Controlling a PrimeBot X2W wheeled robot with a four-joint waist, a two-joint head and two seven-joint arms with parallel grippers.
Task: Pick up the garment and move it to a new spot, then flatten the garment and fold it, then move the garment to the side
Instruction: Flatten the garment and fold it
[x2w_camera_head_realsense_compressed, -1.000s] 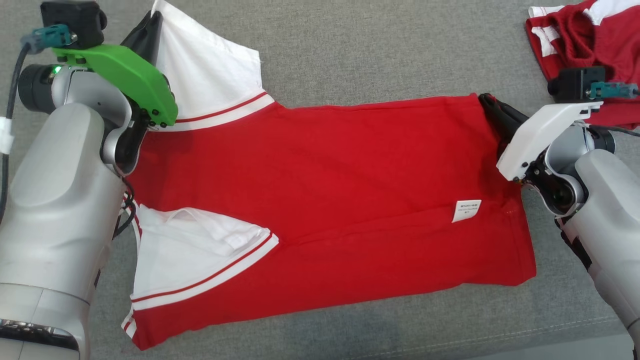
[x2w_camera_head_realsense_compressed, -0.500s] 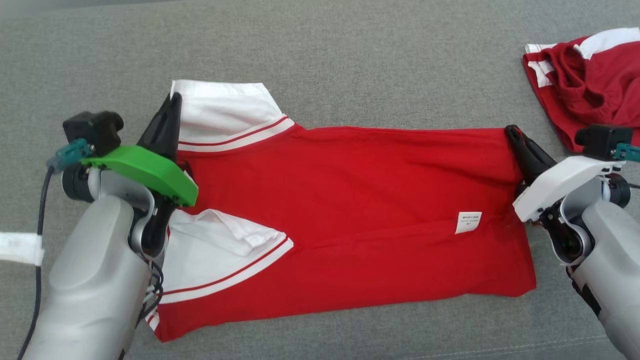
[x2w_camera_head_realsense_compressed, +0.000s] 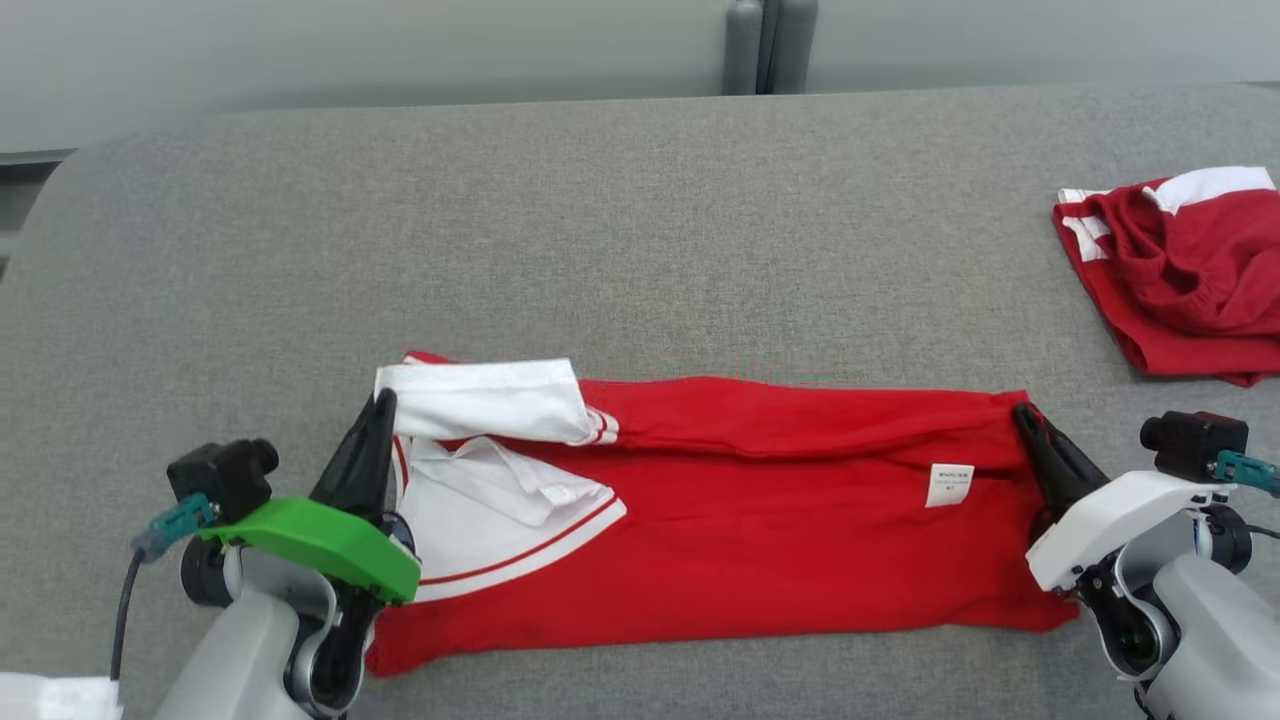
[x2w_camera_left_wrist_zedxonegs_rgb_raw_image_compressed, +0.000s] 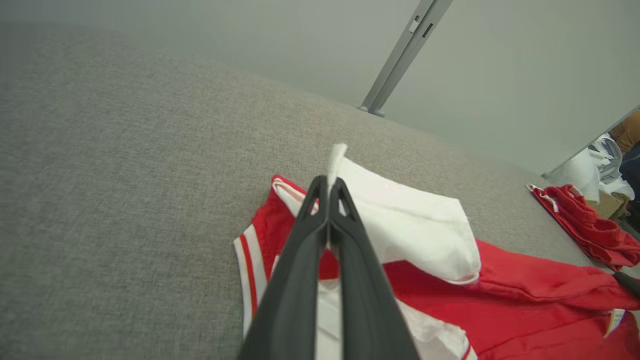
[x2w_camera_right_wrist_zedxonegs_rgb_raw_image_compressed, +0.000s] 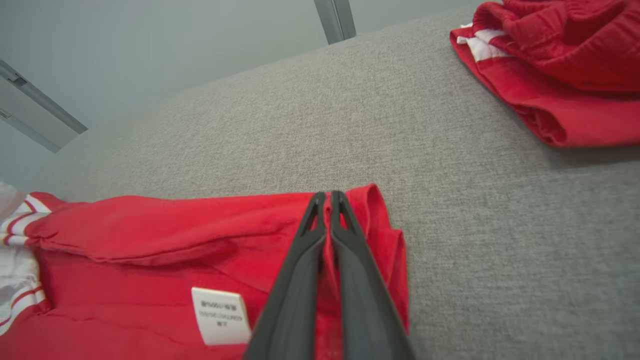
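Your left gripper (x2w_camera_head_realsense_compressed: 384, 398) and right gripper (x2w_camera_head_realsense_compressed: 1021, 409) stay pinched shut on the far corners of the red-and-white cotton shirt (x2w_camera_head_realsense_compressed: 760, 530). Since a second ago, that edge has folded nearer across the shirt on the grey fabric surface (x2w_camera_head_realsense_compressed: 600, 230).

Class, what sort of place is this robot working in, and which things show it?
Probably an indoor lab or test room set up for folding clothes: a grey fabric-covered surface, plain pale wall panels with a metal post, and another red garment.
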